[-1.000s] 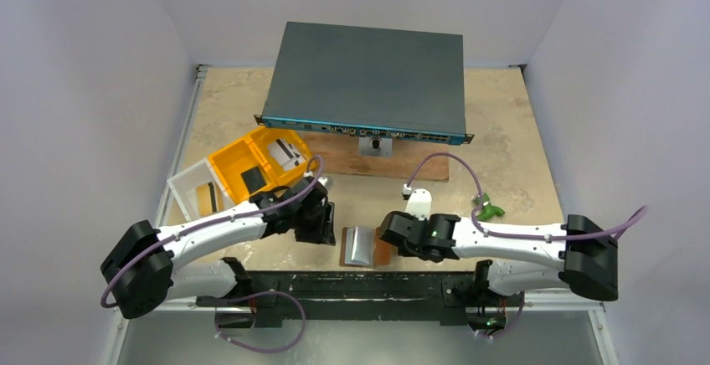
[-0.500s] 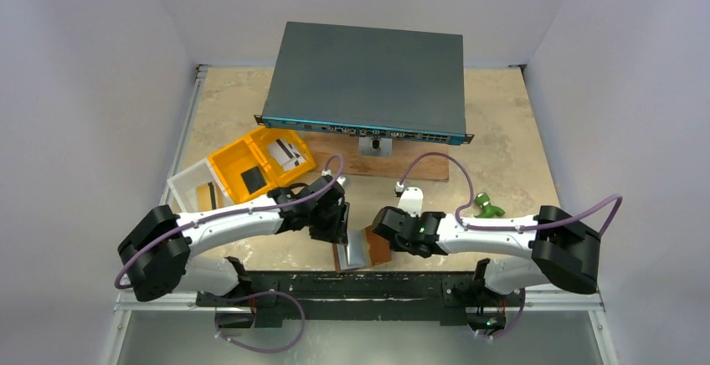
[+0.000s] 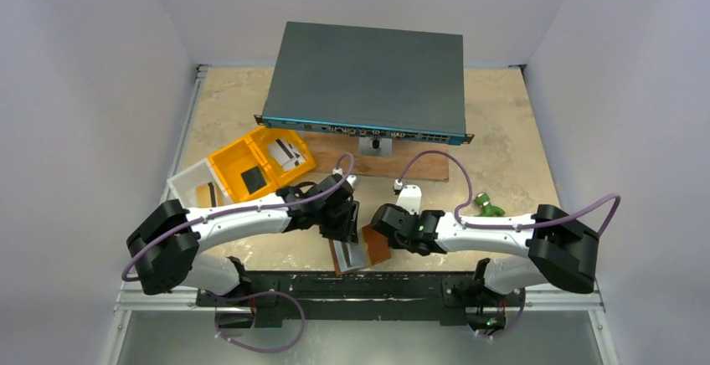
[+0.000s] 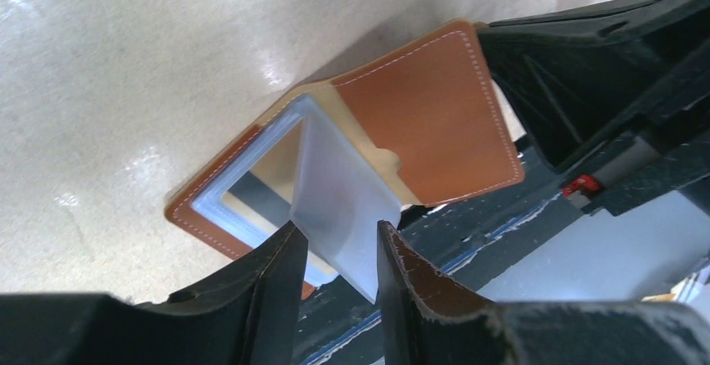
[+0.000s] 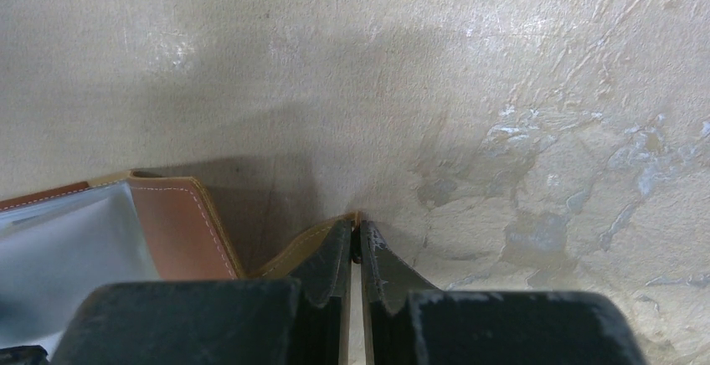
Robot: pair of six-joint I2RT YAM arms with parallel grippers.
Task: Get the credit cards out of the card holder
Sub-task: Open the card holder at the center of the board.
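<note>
The brown leather card holder point(image 3: 373, 245) lies open at the table's near edge, also in the left wrist view point(image 4: 427, 122). Its pale clear pocket flap point(image 4: 339, 206) stands up between the fingers of my left gripper point(image 4: 335, 235), whose jaws are open and straddle it. A dark and tan card face shows in the pocket window point(image 4: 268, 185). My right gripper point(image 5: 355, 231) is shut on the holder's tan leather edge point(image 5: 314, 239) and holds the right side up. A white-grey credit card point(image 3: 289, 154) and a black one point(image 3: 252, 179) lie in the yellow tray point(image 3: 230, 154).
A clear plastic box point(image 3: 186, 187) with a tan card stands left of the tray. A large grey network switch point(image 3: 368, 80) sits on a wooden board point(image 3: 419, 167) at the back. A small green object point(image 3: 487, 208) lies to the right. The black rail point(image 3: 352, 285) borders the near edge.
My left arm moved slightly right at the card holder, and its jaws narrowed around the clear pocket. The right gripper shifted left, still shut, and the holder turned a little.
</note>
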